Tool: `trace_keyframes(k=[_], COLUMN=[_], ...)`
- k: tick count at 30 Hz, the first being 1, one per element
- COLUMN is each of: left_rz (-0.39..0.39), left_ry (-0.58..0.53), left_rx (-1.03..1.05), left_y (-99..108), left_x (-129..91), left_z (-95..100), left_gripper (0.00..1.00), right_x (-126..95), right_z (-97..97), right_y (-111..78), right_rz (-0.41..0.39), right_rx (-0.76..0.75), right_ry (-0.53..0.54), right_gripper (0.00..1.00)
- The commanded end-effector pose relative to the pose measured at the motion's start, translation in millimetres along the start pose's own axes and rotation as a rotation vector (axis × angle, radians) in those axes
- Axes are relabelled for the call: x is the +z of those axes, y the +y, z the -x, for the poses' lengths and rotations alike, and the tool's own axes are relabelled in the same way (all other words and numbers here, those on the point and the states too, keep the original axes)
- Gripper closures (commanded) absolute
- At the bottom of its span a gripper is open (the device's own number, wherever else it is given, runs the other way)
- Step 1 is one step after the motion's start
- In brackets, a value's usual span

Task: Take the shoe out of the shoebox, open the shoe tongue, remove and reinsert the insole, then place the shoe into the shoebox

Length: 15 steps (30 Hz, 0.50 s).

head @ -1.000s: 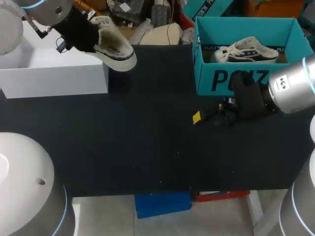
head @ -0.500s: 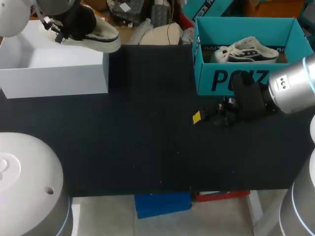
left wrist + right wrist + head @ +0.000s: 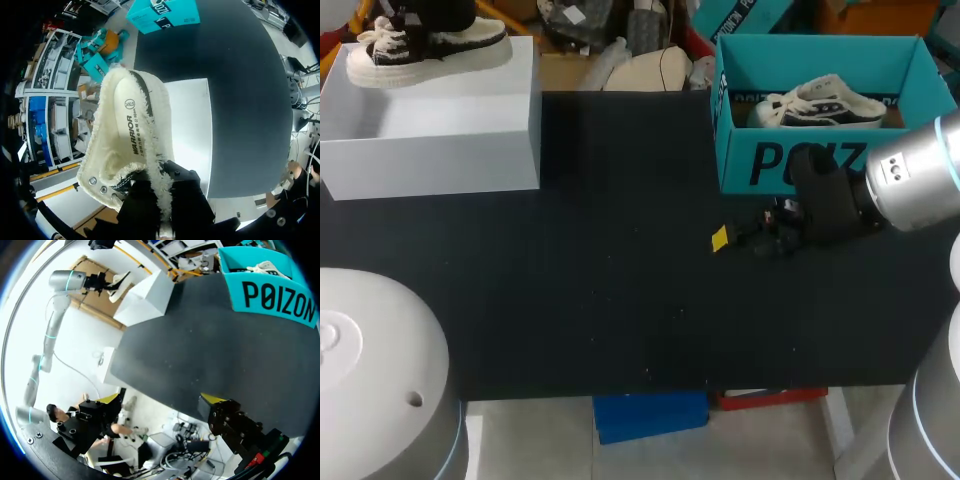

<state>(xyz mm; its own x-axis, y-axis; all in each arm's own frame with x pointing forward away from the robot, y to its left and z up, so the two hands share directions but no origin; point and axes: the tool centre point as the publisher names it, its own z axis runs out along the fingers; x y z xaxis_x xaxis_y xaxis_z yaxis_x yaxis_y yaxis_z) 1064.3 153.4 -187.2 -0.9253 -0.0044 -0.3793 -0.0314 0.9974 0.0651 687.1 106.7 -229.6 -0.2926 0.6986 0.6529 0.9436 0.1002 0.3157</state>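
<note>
Head view: left claw (image 3: 158,187) clenches shoe (image 3: 425,50) over white shoebox (image 3: 440,150); right claw (image 3: 161,399) released, near the black-lettered teal box (image 3: 820,160)

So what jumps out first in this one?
A fleece-lined shoe held by the left gripper over the white box at the far left of the black table. At the far right, a teal shoebox holds a second shoe, with the right gripper open just in front.
</note>
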Motion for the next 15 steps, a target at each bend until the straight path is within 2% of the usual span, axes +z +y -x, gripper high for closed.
trace_keyframes(k=[1, 7, 15], left_rz=[-0.007, 0.011, -0.003], left_ry=[0.004, -0.002, 0.056], left_rx=[0.012, 0.045, 0.041], left_y=[5.6, 10.6, 13.1], left_x=[16.4, 37.1, 60.9], left_z=[2.9, -0.5, -13.5], left_gripper=[1.00, 1.00, 1.00], right_x=[0.1, 0.1, 0.1], right_z=[-0.4, -0.4, -0.4], right_y=[0.3, 0.3, 0.3], right_rz=[-0.002, -0.002, -0.002], right_rx=[0.000, 0.000, 0.000], right_ry=[-0.001, -0.001, -0.001], right_gripper=[0.00, 0.00, 0.00])
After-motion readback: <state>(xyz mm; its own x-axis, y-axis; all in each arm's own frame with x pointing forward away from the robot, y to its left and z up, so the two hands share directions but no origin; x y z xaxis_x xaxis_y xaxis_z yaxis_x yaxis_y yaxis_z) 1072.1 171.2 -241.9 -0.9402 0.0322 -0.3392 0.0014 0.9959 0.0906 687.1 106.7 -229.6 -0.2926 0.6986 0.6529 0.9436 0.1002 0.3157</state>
